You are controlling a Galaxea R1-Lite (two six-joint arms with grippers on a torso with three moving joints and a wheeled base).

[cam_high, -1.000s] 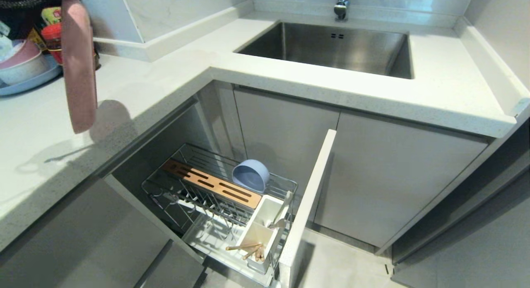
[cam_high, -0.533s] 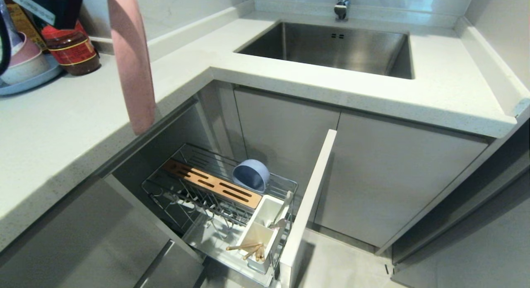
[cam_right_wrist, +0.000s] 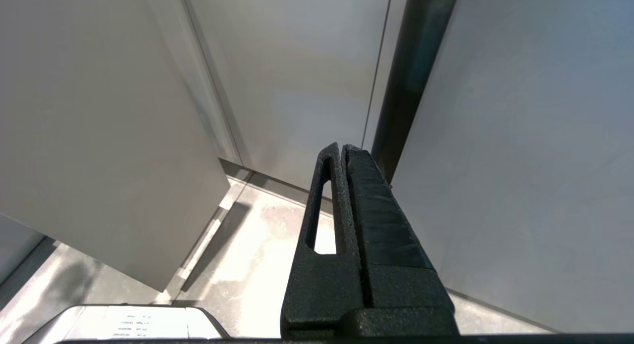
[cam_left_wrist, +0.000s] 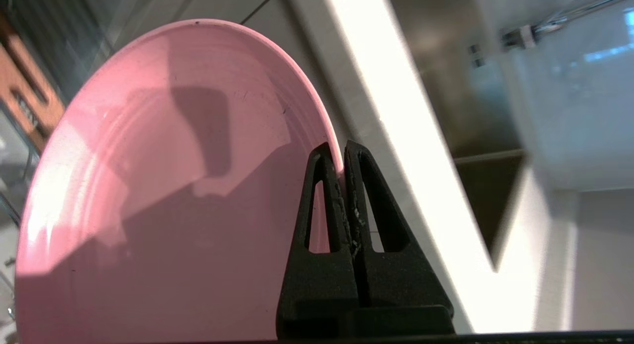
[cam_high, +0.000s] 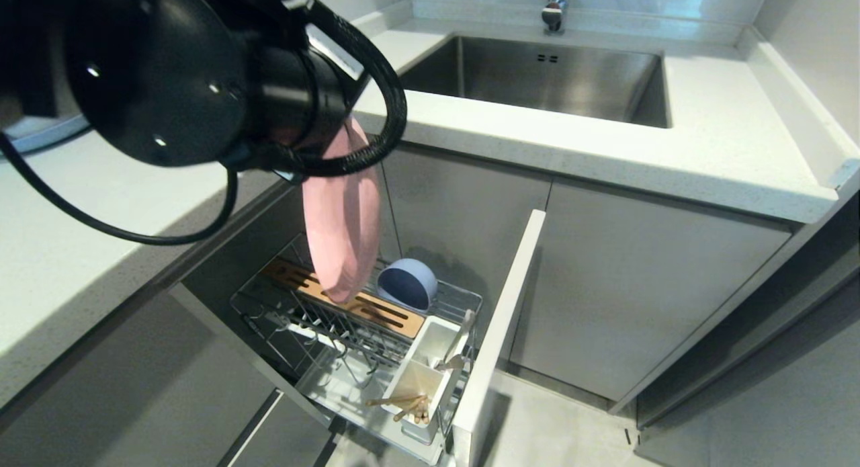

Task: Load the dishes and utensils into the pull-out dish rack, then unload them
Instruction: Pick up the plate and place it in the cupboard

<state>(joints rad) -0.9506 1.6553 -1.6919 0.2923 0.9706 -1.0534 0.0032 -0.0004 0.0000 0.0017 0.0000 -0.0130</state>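
Left claw (cam_left_wrist: pixel 342 158) clamped tight on rim of pink plate (cam_high: pixel 340 218), hanging edge-down above pull-out dish rack (cam_high: pixel 349 319). Likely rigid, smooth, breakable; thin-rim pinch may swivel. Right claw (cam_right_wrist: pixel 342 151) closed, empty.

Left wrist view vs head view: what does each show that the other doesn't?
Left wrist view only: the left gripper, its black fingers pinched on the rim of the pink plate, and the plate's broad face.

Head view only: the pull-out dish rack with the blue-grey bowl, the chopsticks in the white utensil box, and the sink. Here the left arm hides the grip.

Both: the pink plate, on edge above the rack, and the rack's wooden strip.
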